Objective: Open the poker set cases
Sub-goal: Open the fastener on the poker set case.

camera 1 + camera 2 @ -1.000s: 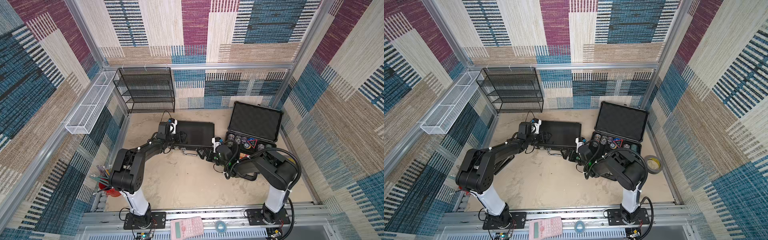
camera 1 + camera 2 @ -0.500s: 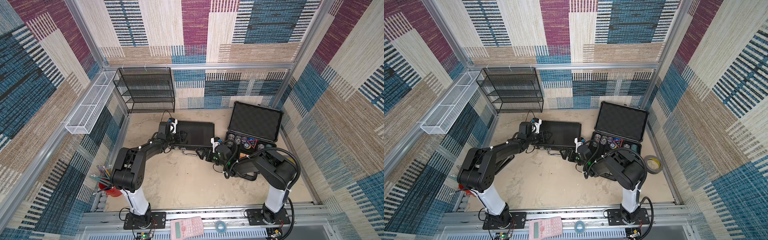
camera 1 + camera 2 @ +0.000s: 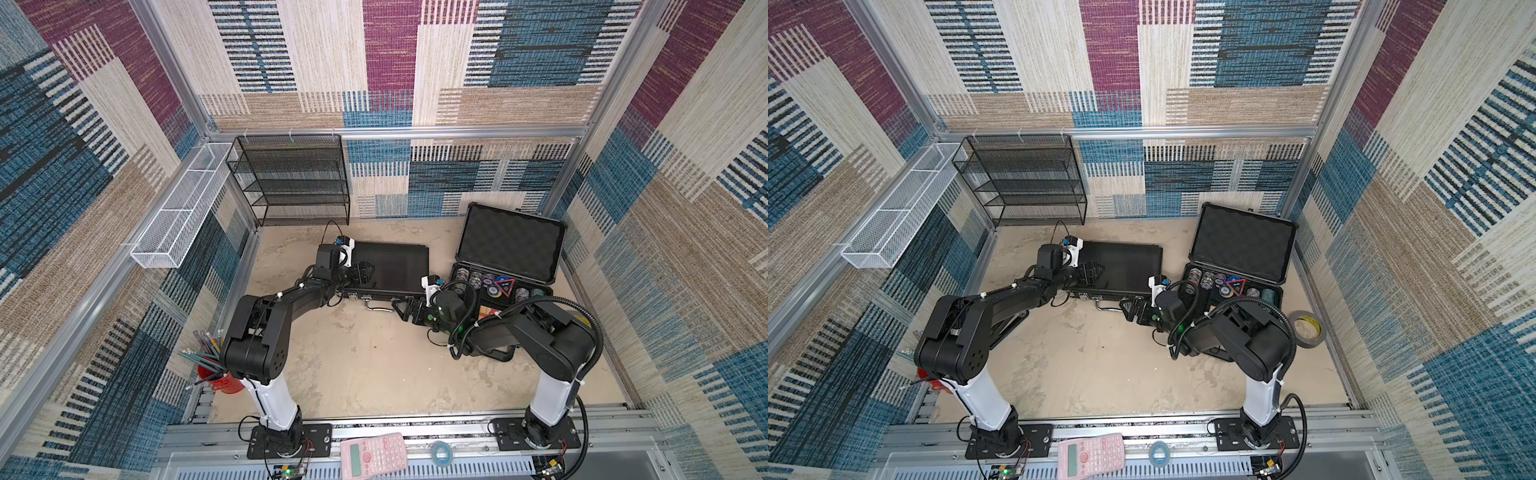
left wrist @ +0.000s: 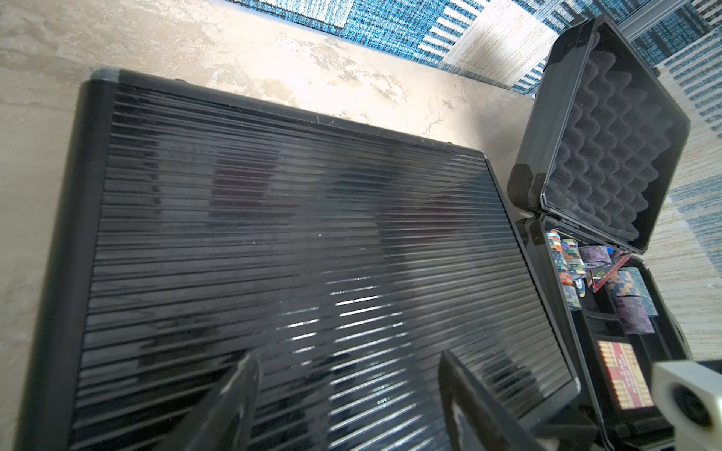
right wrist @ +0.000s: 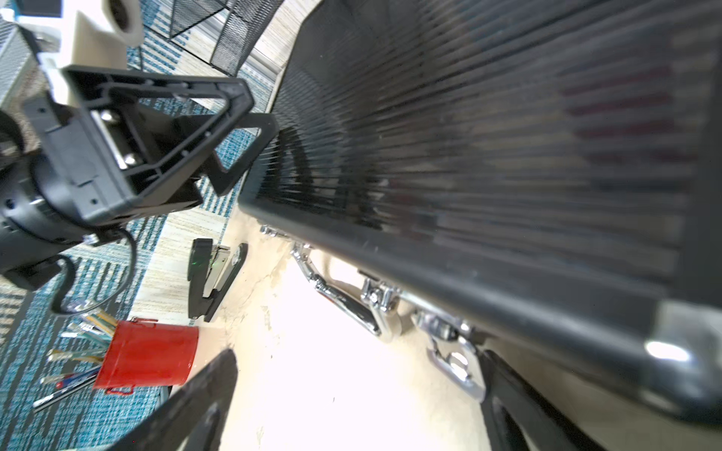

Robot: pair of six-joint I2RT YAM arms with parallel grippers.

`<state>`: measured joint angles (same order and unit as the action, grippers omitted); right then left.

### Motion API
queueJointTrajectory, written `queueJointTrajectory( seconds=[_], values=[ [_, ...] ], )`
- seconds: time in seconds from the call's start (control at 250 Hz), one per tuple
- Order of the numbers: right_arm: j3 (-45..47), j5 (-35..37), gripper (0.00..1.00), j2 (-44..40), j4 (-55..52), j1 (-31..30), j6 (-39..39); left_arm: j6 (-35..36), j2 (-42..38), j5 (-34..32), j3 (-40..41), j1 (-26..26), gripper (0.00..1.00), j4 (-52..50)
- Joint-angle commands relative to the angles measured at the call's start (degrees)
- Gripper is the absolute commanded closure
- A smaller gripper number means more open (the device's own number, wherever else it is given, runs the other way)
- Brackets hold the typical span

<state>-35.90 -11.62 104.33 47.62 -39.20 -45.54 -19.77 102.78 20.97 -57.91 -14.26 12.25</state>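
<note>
Right wrist view shows your right gripper (image 5: 359,363) with its jaws spread wide and empty, one finger just beside a silver latch (image 5: 453,351) on the front edge of the black ribbed case (image 5: 469,136), which lies closed on the table (image 5: 312,410). Left wrist view shows your left gripper (image 4: 347,359) parted as well, holding nothing, over that case's lid. Just beside it, another black case (image 4: 609,136) stands with its lid raised, poker chips (image 4: 570,261) inside.
</note>
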Motion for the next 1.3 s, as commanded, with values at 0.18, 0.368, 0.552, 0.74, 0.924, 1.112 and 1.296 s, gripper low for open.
queueJointTrajectory(
  seconds=[0.18, 0.368, 0.552, 0.74, 0.924, 1.112, 1.296],
  values=[
    [2.12, -7.28, 0.06, -4.3, 13.07, -0.15, -1.29, -2.14, 1.21, -0.67, 1.01, -0.04, 0.25, -13.19],
    [1.81, -5.09, 0.04, -7.1, 6.22, -0.12, -1.28, -2.25, 0.94, -0.83, 1.2, -0.04, 0.26, -13.03],
    [0.7, -1.22, 0.01, -8.8, 0.56, 0.06, 1.02, -3.38, -1.53, -1.58, 4.12, -0.06, 0.24, -9.9],
    [-5.98, 5.88, 0.01, -11.43, -13.86, 0.24, 10.71, -5.06, -6.92, -3.5, 8.54, -0.03, 0.16, -5.4],
    [-13.48, 12.56, 0.01, -9.23, -26.88, 2.26, 16.0, -8.39, -13.47, -5.11, 14.77, -0.15, 0.12, 0.5],
    [-18.74, 16.56, 0.0, -5.03, -32.85, 4.03, 17.11, -10.34, -21.53, -7.83, 22.22, -0.48, 0.08, 4.44],
    [-22.92, 18.51, 0.01, -0.84, -36.52, 5.01, 17.66, -10.56, -25.95, -8.42, 25.62, -0.46, 0.07, 1.9]
  ],
)
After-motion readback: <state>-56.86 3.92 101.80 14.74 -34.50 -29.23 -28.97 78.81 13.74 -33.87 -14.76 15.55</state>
